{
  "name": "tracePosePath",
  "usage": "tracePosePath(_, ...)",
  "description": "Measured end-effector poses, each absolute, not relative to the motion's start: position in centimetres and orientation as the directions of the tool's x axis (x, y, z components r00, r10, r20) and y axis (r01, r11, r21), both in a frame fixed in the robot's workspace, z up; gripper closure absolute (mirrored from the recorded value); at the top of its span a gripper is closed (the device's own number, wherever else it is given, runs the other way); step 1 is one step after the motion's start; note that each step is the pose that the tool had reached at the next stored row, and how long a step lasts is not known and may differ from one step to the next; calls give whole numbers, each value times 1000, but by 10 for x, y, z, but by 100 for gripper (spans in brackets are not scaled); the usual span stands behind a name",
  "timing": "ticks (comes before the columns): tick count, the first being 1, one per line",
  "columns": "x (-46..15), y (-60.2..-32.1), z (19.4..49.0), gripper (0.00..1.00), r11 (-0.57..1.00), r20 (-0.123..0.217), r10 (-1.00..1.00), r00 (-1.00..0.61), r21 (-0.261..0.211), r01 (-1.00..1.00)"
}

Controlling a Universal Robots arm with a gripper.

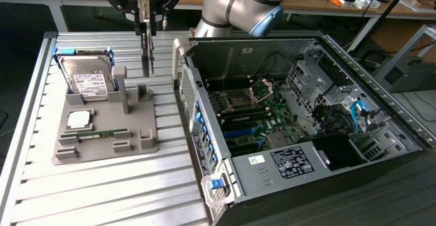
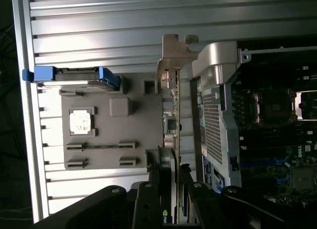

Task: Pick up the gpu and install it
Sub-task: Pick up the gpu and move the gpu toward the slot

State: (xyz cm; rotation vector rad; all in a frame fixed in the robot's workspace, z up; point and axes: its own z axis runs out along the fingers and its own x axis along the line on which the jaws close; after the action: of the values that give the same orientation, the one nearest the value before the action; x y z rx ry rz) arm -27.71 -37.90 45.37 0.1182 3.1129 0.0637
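exterior view: jaws part-closed, clamped on gpu (image 1: 146,57); card hangs upright, between tray (image 1: 102,134) and open case (image 1: 286,108). wrist view: gpu edge-on in jaws, bracket (image 2: 176,50) at far end, over tray edge nearest case.

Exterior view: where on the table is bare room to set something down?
Bare: slatted aluminium table in front of the grey plastic parts holder. Crowded: between holder and open black computer case, where the gripper holds the dark flat gpu.
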Motion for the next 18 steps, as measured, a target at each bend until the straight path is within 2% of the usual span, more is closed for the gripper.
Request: tracePosePath(18, -259, -381, 454, 73, 996, -24, 76, -997, 42, 75)
